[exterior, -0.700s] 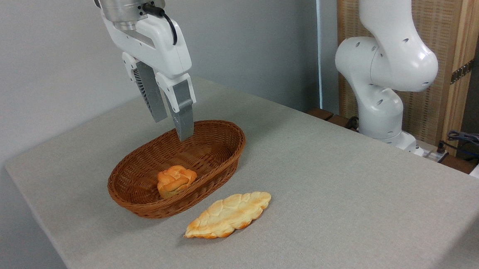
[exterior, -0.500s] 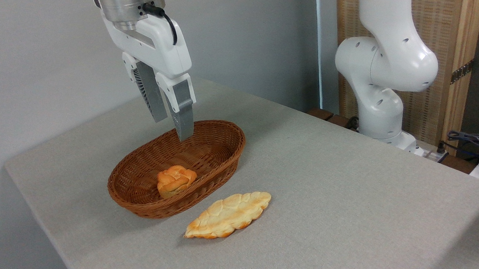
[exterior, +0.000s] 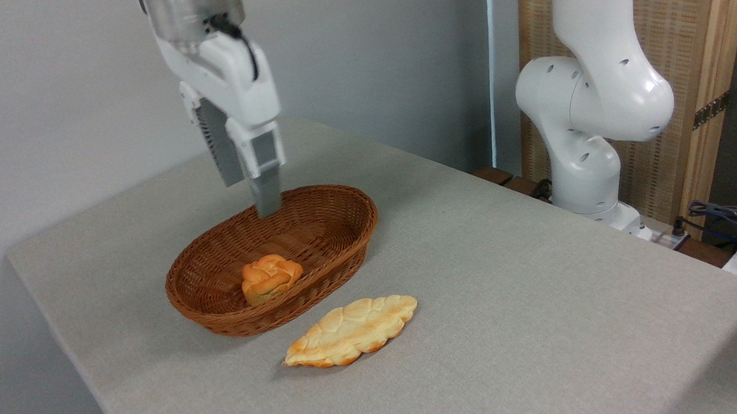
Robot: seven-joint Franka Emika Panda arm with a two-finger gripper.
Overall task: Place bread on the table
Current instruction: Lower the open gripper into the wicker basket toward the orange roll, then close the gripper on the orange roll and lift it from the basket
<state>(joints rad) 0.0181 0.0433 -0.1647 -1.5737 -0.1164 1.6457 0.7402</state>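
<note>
Bread [exterior: 270, 277] in wicker basket [exterior: 222, 318]

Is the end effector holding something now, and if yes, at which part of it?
Nothing is held. The end effector hangs empty above the basket, while the bread lies inside it, untouched.

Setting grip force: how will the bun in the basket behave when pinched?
The bun looks puffy, so probably light and squashable. Its knotted top is uneven, so fingers may slip off the lobes. It sits upright in the basket, but a nudge may roll it.
</note>
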